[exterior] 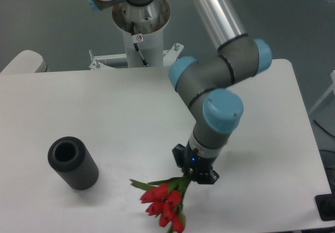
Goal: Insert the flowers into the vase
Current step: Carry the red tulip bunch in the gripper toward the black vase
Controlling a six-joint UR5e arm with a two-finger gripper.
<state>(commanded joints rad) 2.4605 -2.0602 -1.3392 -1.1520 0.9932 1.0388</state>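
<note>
The flowers point(166, 202), a bunch of red tulip buds with green stems and leaves, hang from my gripper above the front middle of the white table point(78, 102), buds toward the front edge. My gripper point(192, 179) is directly over the stem end of the bunch, pointing down; its fingers are mostly hidden by the wrist, and they hold the stems. The vase point(73, 163), a dark ribbed cylinder with a round mouth, stands at the front left, well apart from the flowers and the gripper.
The arm's base column point(140, 29) stands behind the table's far edge. The table's front edge runs just below the flower buds. A dark object point(327, 207) sits on the table at the front right corner.
</note>
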